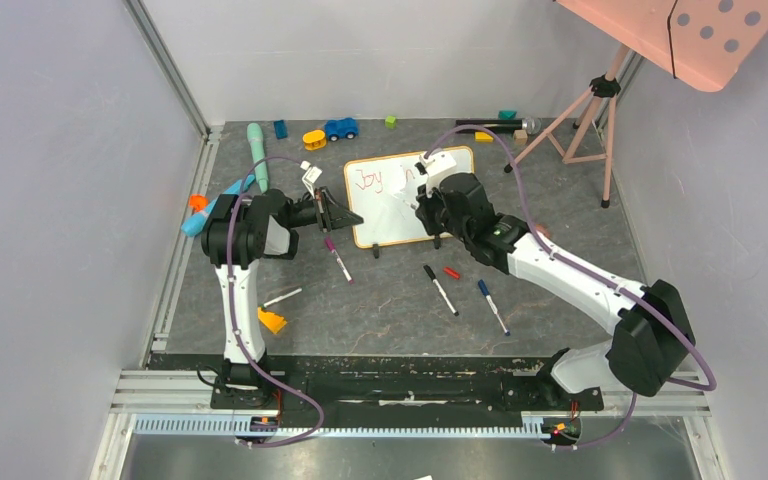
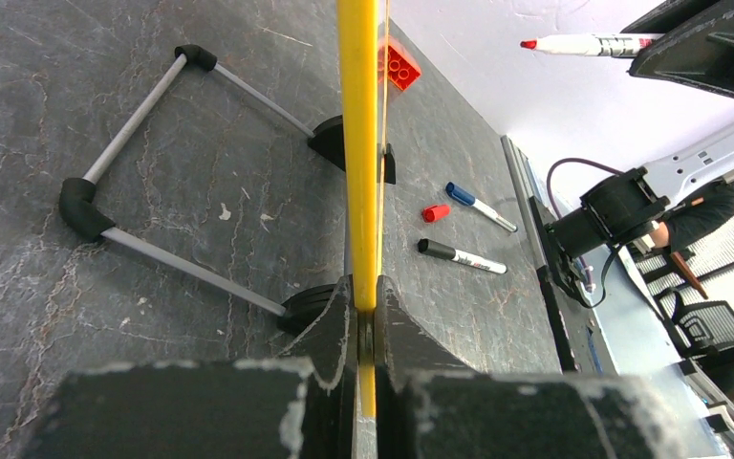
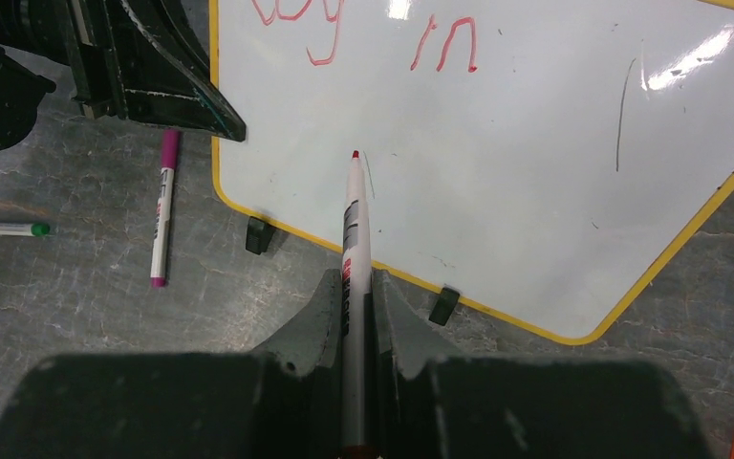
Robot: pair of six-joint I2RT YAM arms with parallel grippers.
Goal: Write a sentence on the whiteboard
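The whiteboard (image 1: 400, 215) stands tilted on its black clip feet mid-table, with a yellow-orange frame. My left gripper (image 1: 348, 216) is shut on the board's left edge; the left wrist view shows the yellow frame edge (image 2: 359, 143) pinched between the jaws of that gripper (image 2: 365, 287). My right gripper (image 3: 354, 282) is shut on a red marker (image 3: 352, 225). The marker's tip points at the white surface (image 3: 535, 182) below the writing; whether it touches I cannot tell. The sentence (image 3: 444, 43) reads "Joy in" in red on the top line.
On the table in front of the board lie a purple marker (image 1: 338, 258), a black marker (image 1: 440, 288), a red cap (image 1: 451, 272) and a blue marker (image 1: 492, 305). Toys, including a blue car (image 1: 341, 128), line the back. A pink tripod (image 1: 585, 120) stands back right.
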